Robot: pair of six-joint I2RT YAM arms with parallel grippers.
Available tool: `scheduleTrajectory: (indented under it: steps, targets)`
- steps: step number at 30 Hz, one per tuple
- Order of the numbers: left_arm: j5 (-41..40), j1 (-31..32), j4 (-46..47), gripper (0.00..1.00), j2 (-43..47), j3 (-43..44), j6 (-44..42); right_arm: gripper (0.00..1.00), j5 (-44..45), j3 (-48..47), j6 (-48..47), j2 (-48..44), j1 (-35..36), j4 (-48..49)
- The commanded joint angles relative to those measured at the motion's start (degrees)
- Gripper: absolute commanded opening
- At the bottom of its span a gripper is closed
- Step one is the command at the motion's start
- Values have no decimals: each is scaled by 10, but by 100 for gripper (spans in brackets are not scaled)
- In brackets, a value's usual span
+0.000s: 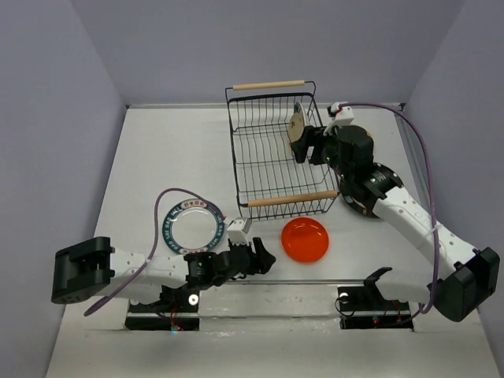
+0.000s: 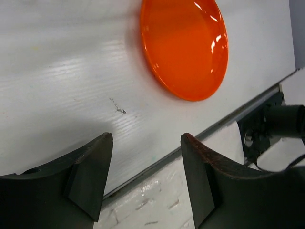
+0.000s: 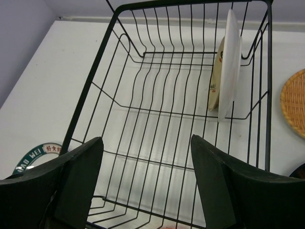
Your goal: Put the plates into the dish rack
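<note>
The black wire dish rack [image 1: 264, 161] with two wooden handles stands mid-table. Two plates stand upright at its far right end [image 1: 298, 124]; the right wrist view shows them as a white one [image 3: 229, 57] and a beige one [image 3: 215, 81]. My right gripper [image 1: 304, 146] hovers open and empty over the rack [image 3: 143, 86], its own wrist view showing the jaws [image 3: 147, 140] wide apart. The orange-red plate [image 1: 305, 239] lies flat in front of the rack. My left gripper [image 1: 266, 257] is open and empty just left of it, with the plate ahead [image 2: 185, 45] of the jaws [image 2: 147, 138].
A white plate with a green patterned rim [image 1: 193, 224] lies flat left of the rack, beside the left arm, also in the right wrist view [image 3: 38, 155]. A tan woven plate [image 3: 294, 102] lies right of the rack, hidden by the right arm from above. The table's front edge [image 2: 190, 143] runs under the left gripper.
</note>
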State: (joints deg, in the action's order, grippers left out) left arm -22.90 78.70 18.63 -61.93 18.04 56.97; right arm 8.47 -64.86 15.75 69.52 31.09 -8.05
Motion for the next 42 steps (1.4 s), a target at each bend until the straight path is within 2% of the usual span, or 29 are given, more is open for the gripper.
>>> scheduleTrajectory:
  steps: [1, 8, 12, 19, 33, 37, 39, 42]
  targets:
    - [-115, 7, 119, 69, -68, 30, 74, 79, -20, 15, 14, -27, -2, 30]
    - [-150, 17, 125, 69, -180, 91, 140, 79, -31, 43, 29, -47, -2, 45]
    - [-148, 18, 129, 64, -237, 118, 157, 79, -38, 54, 31, -58, -2, 47]
    - [-145, 18, 129, 53, -271, 136, 169, 79, -39, 66, 32, -81, -2, 48]
    - [-148, 15, 115, 47, -329, 167, 188, 79, -58, 76, 40, -100, -2, 53]
    - [-147, 9, 115, 42, -343, 163, 194, 79, -64, 79, 44, -103, -2, 54]
    - [-137, 4, 114, 34, -353, 164, 196, 79, -71, 80, 47, -104, -2, 55]
    - [-131, -2, 116, 17, -353, 146, 218, 78, -79, 83, 48, -105, -2, 55]
